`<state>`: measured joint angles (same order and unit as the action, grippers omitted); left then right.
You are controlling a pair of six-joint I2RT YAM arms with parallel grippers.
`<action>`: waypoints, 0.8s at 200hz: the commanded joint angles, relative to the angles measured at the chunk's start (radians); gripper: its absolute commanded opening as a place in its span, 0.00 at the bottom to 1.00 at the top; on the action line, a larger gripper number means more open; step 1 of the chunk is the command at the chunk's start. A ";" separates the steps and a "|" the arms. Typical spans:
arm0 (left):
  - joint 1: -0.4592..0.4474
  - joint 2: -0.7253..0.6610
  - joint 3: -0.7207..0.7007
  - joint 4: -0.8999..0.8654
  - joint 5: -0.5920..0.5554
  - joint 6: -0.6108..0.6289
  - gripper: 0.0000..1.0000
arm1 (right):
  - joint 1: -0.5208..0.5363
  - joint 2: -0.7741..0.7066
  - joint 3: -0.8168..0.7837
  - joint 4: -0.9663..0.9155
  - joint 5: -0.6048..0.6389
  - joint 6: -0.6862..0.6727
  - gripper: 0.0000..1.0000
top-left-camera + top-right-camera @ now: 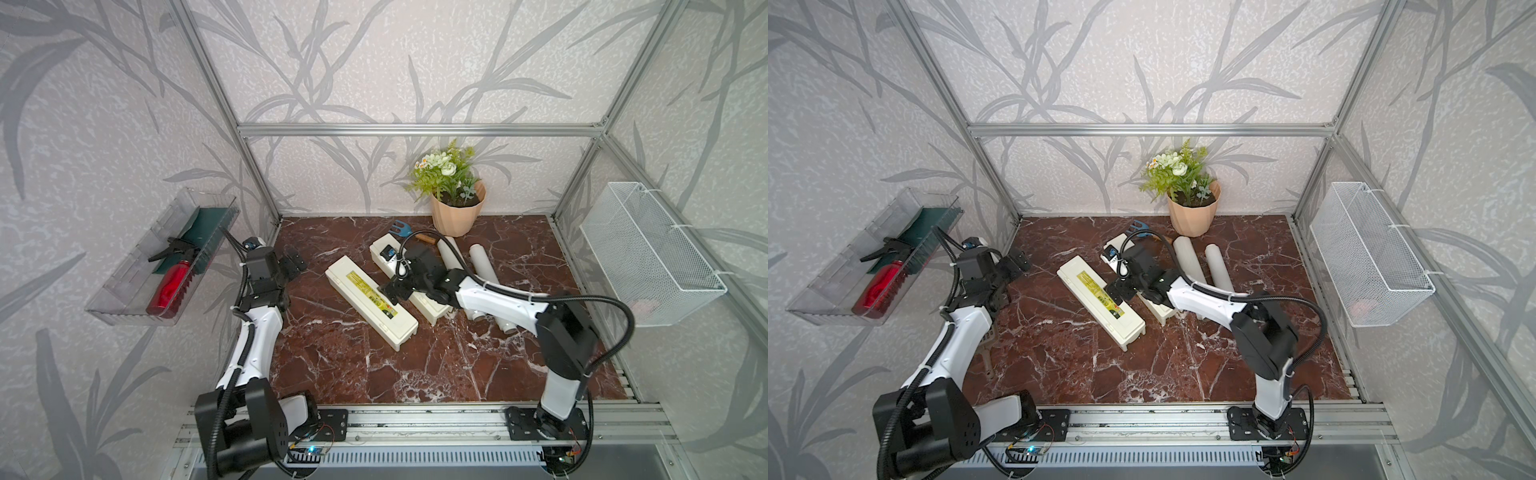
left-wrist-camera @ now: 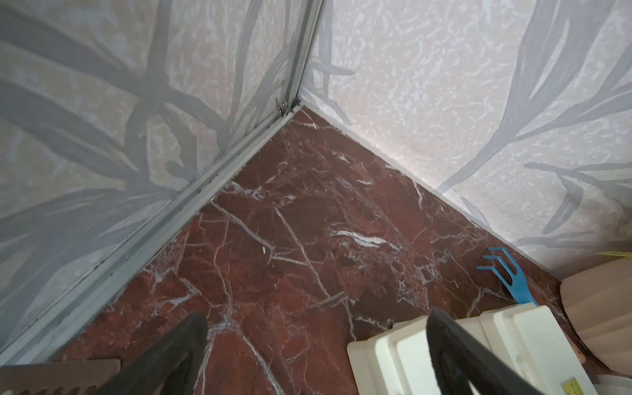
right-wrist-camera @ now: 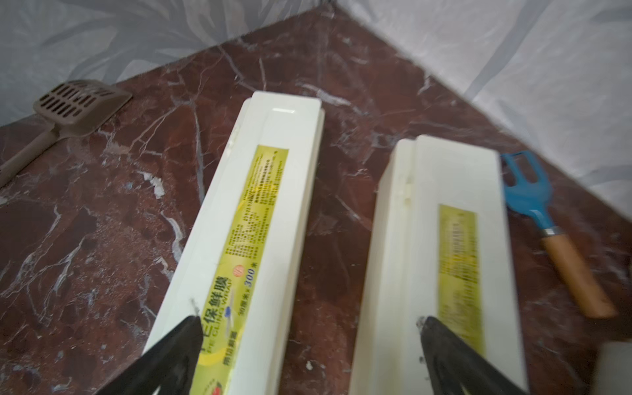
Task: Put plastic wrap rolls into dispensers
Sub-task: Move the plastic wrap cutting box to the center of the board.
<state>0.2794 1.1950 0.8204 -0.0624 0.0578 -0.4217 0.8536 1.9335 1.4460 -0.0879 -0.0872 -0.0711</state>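
Arm outstretched, right fingers spread over dispensers

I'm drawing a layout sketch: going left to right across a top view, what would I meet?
Red plastic spray bottle in a clear wall tray → long cream-white plastic dispenser box with yellow-green label → two slim white plastic wrap rolls → white wire-mesh wall basket.

Two cream dispensers, lids shut, labels up, side by side mid-table; two white rolls just beside.
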 commanded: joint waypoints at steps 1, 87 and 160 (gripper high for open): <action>0.014 0.006 0.048 -0.060 0.064 -0.037 0.99 | 0.026 0.085 0.139 -0.117 -0.045 0.059 0.99; 0.015 0.058 0.071 -0.090 0.098 0.031 0.99 | 0.061 0.352 0.462 -0.372 -0.031 0.077 0.99; 0.014 0.093 0.092 -0.087 0.129 0.039 0.97 | 0.065 0.207 0.208 -0.379 -0.102 -0.007 0.86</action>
<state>0.2886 1.2758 0.8814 -0.1455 0.1665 -0.3927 0.9077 2.2135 1.7859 -0.3634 -0.1623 -0.0154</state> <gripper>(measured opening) 0.979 0.877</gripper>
